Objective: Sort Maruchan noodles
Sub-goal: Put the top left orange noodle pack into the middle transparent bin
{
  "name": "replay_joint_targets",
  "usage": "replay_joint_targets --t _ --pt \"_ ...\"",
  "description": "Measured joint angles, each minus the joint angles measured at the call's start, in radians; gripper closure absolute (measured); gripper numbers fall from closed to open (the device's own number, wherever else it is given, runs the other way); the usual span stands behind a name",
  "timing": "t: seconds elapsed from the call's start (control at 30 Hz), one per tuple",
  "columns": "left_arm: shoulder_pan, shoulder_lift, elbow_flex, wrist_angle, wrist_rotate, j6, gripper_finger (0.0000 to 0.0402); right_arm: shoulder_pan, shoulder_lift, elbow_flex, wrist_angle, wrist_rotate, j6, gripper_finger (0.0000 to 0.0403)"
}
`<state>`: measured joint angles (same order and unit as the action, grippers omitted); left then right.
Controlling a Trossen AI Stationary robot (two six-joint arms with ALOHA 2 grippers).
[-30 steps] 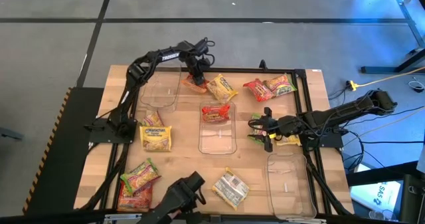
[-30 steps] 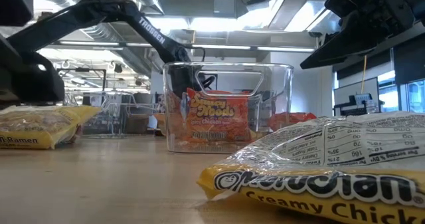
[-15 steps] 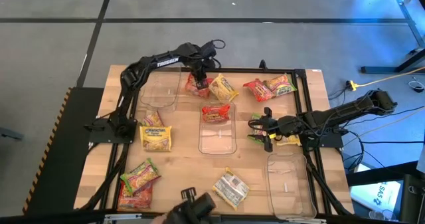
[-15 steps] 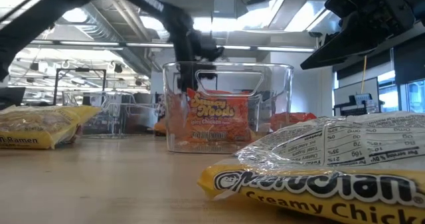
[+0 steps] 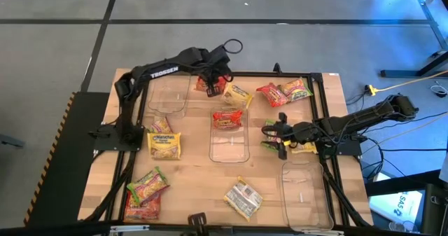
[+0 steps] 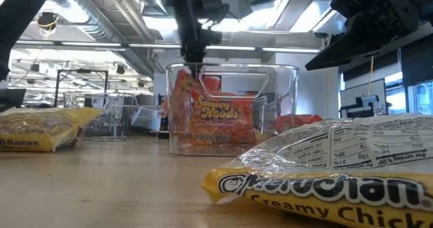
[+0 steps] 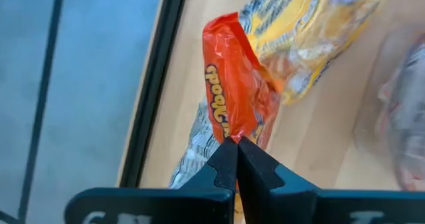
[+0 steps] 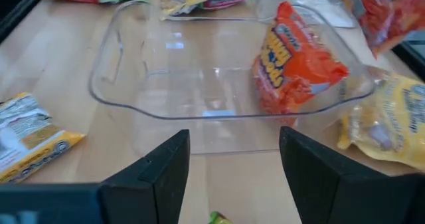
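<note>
Wooden table (image 5: 203,187), three clear trays; middle tray (image 5: 229,143) with one red packet (image 5: 227,118) lying inside. Other noodle packets scattered around (yellow, red, green). Left gripper (image 7: 236,144) raised over far edge, pinched tight on corner of a red-orange packet (image 7: 236,98), dangling clear of the table. Right gripper (image 8: 232,151) raised beside middle tray, fingers spread, nothing held.

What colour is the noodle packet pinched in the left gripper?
Red-orange with yellow lettering; the noodle packet hangs from the shut left gripper, clearest in the left wrist view.
</note>
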<state>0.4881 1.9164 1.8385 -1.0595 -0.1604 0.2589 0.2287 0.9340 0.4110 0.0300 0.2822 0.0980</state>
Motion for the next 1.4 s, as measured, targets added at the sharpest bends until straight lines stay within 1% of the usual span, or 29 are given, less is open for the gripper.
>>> replay_joint_targets --t 0.13,0.2,0.43,0.5,0.6,0.63,0.77,0.87,1.0,1.1,1.17,1.3,1.4 --pt "-0.031 -0.047 0.001 0.007 -0.045 -0.02 0.0401 0.0 0.0 0.0 0.002 0.04 0.0 0.0194" --pt "-0.05 -0.069 0.001 0.013 -0.055 -0.034 0.0401 0.0 0.0 0.0 0.008 0.044 0.0 0.0194" --pt "-0.129 -0.143 0.001 0.058 -0.059 -0.072 0.0401 0.0 0.0 0.0 0.071 0.041 0.001 0.0194" --pt "-0.156 -0.163 0.001 0.069 -0.058 -0.074 0.0401 -0.001 0.0 0.0 0.109 0.072 0.0 0.0194" --pt "-0.198 -0.169 0.002 0.087 -0.062 -0.08 0.0401 -0.005 0.0 0.0 0.165 0.154 -0.001 0.0194" --pt "-0.211 -0.169 0.001 0.088 -0.061 -0.087 0.0401 -0.011 0.0 0.0 0.183 0.163 -0.002 0.0194" --pt "-0.264 -0.173 0.001 0.116 -0.063 -0.097 0.0401 -0.053 0.003 0.0 0.244 0.13 -0.002 0.0187" --pt "-0.306 -0.173 0.001 0.125 -0.063 -0.117 0.0401 -0.084 0.022 0.0 0.296 0.116 -0.01 0.0166" --pt "-0.358 -0.173 0.001 0.134 -0.062 -0.14 0.0401 -0.134 0.075 0.0 0.421 0.084 -0.01 0.0132" --pt "-0.388 -0.173 0.001 0.148 -0.064 -0.154 0.0401 -0.171 0.13 0.0 0.524 0.04 0.004 0.0115" --pt "-0.407 -0.173 0.001 0.16 -0.066 -0.163 0.0402 -0.189 0.166 0.0 0.597 0.01 0.019 0.011" --pt "-0.438 -0.173 0.001 0.186 -0.067 -0.174 0.0401 -0.206 0.233 0.001 0.742 -0.091 0.054 0.0107" --pt "-0.451 -0.173 0.001 0.186 -0.067 -0.175 0.0401 -0.203 0.266 0.014 0.781 -0.098 0.06 0.0107"
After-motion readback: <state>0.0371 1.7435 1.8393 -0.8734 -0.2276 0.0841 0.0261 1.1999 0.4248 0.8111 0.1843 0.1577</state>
